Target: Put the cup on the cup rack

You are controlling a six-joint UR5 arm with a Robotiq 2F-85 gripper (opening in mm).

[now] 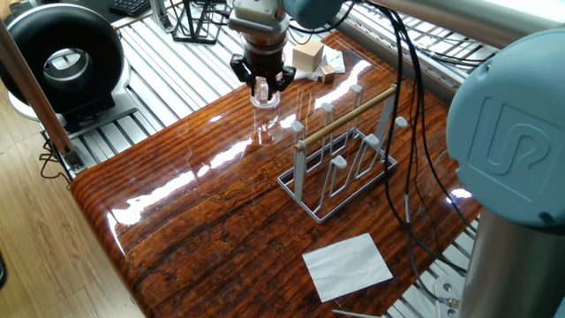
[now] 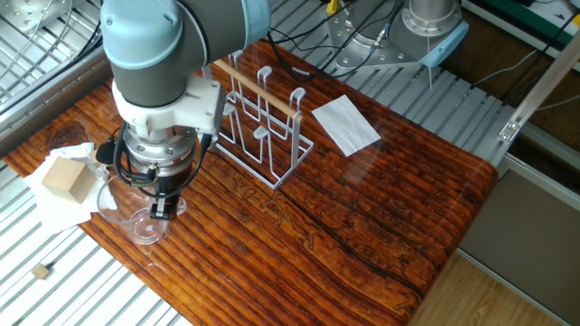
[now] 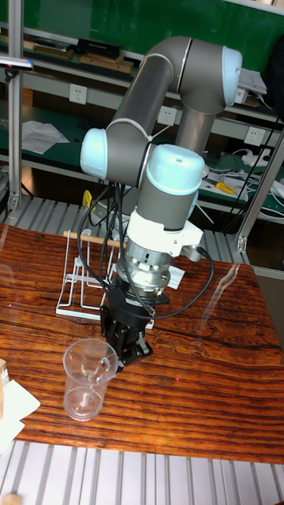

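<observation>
The cup (image 1: 265, 97) is a clear glass standing upright on the wooden table, near the far edge in one fixed view. It also shows as the cup (image 2: 136, 215) and the cup (image 3: 87, 383). My gripper (image 1: 263, 82) comes down from above around its handle. One finger sits on each side of the handle, as the gripper (image 3: 120, 351) shows. The cup rack (image 1: 344, 117), pale wire with a wooden rod on top, stands a short way to the side with bare pegs, also visible as the cup rack (image 2: 258, 91).
A wooden block (image 2: 65, 178) lies on white paper right beside the cup. A white sheet (image 1: 347, 265) lies beyond the rack. A black wire stand (image 1: 196, 22) and a black round device (image 1: 62, 62) sit off the table. Cables hang over the rack.
</observation>
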